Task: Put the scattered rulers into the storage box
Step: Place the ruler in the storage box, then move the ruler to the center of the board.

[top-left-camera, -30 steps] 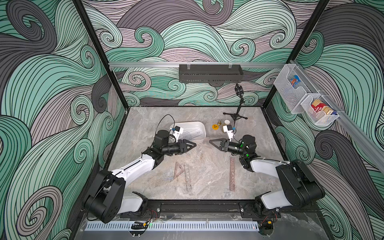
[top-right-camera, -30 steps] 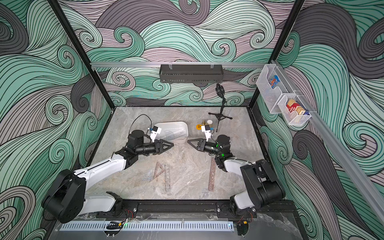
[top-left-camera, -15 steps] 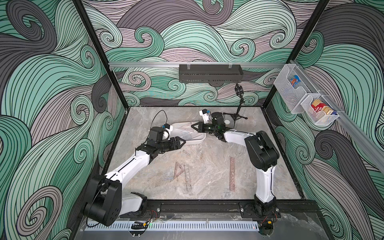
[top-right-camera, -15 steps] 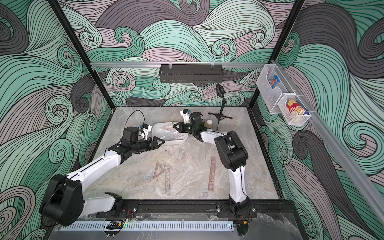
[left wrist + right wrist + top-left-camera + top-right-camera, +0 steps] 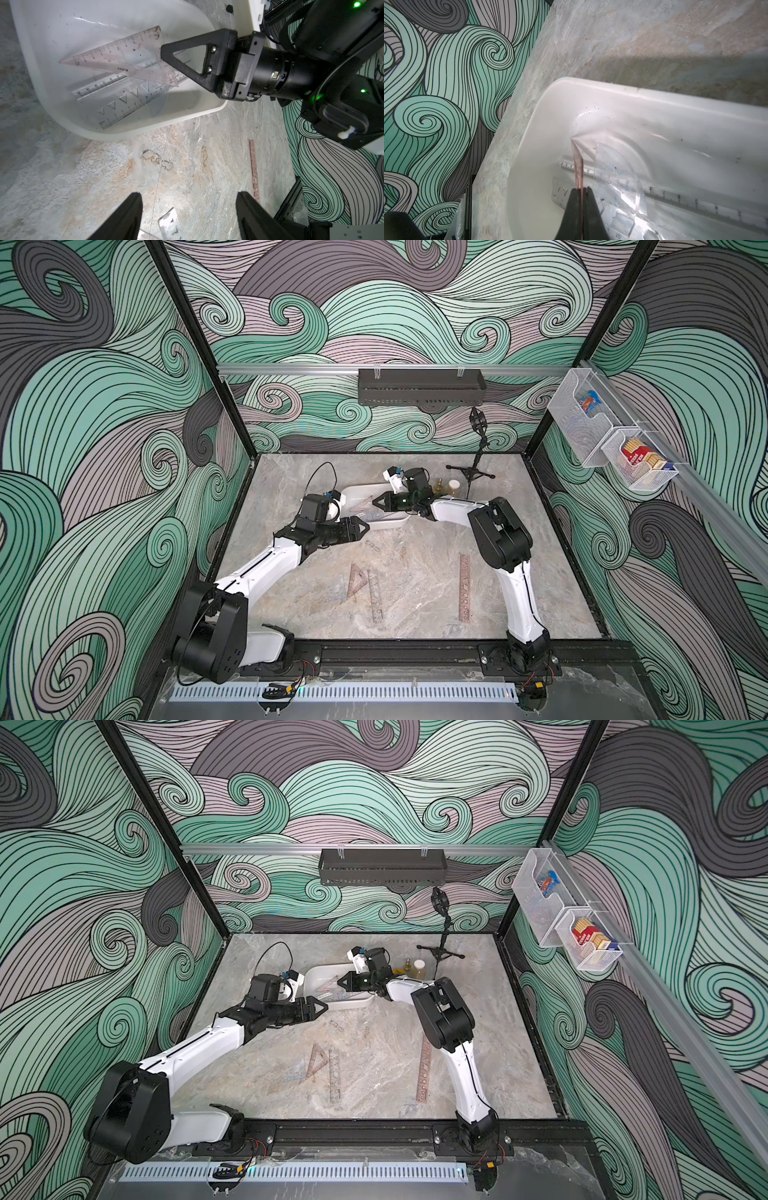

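Right wrist view: right gripper (image 5: 580,190) clamped on the pink set square (image 5: 577,168), edge-on inside the storage box (image 5: 533,133), over a clear ruler (image 5: 675,197) and protractor (image 5: 616,172). Left gripper (image 5: 365,526) wide open, empty, beside the box. Top view, lower centre: pink triangle (image 5: 353,583), clear stencil ruler (image 5: 375,597) and brown stencil ruler (image 5: 464,587) lie unboxed on the table (image 5: 415,551). Roughly half done.

box (image 5: 390,524): partly under the right claw (image 5: 376,502) in both top views; cut by the picture's edge in both wrist views.
box contents: too small to sort in both top views.
rulers (image 5: 124,99): ends covered by the right claw in the left wrist view.
triangle (image 5: 578,171): edge-on, pinched part buried between the fingers.
left claw (image 5: 188,194): only the fingertips show.
clear ruler (image 5: 169,225): cut by the edge.
jars (image 5: 454,486): too small to identify.
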`<state>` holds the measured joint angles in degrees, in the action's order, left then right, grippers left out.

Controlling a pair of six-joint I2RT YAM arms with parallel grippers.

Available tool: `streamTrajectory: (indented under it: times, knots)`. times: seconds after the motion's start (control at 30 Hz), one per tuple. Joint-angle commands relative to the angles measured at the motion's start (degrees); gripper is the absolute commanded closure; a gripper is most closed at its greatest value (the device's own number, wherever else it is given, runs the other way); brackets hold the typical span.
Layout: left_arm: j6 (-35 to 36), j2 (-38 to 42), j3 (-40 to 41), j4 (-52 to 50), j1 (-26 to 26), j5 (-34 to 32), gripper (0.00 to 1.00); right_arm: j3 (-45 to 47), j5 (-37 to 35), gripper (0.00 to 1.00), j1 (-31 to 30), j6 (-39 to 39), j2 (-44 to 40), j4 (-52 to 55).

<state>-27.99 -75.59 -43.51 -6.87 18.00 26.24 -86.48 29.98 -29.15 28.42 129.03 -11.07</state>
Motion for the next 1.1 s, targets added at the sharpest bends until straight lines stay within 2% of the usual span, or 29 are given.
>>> streamTrajectory:
  times: [0.0,0.3,0.4,0.5,0.6,0.7,0.73,0.83,0.97,1.07]
  knots:
    - [1.18,-0.54,-2.02,-1.03,-0.43,-0.4,0.25,-1.99,-0.42,0.87,-0.3,-2.13,1.56,2.46]
    - [0.82,-0.42,-2.04,-0.42,-0.51,0.08,0.25,-6.65,-2.87,0.66,0.3,-6.19,-0.46,10.41]
    - [0.57,0.04,-2.0,-0.16,-0.55,0.51,0.25,-7.65,-5.22,0.57,0.49,-7.99,-3.94,13.55]
    - [0.05,0.58,-1.42,0.15,-0.36,1.12,0.25,-4.78,-8.36,0.53,0.5,-9.15,-9.63,15.58]
    - [-1.42,1.21,-0.59,1.02,0.93,1.89,0.25,4.99,-13.8,0.51,0.33,-8.94,-18.87,16.12]
    - [-2.99,1.82,-0.19,1.49,4.77,1.16,0.25,21.83,-23.98,0.49,-0.09,-6.06,-31.85,16.1]
    - [-3.5,2.06,-0.04,1.69,6.66,0.38,0.25,28.2,-27.45,0.42,-0.32,-4.48,-36.69,16.13]
    - [-5.63,2.64,1.48,3.83,11.16,-1.09,0.25,43.24,-33.81,0.38,-0.45,0.41,-49.76,18.36]
    - [-8.1,2.04,2.88,6.44,15.15,-1.42,0.25,56.59,-41.46,0.37,-0.72,9.36,-63.23,24.54]
    - [-8.62,1.29,3.08,6.96,17.02,-2.12,0.25,62.34,-43.35,0.38,-0.82,15.02,-70.12,28.03]
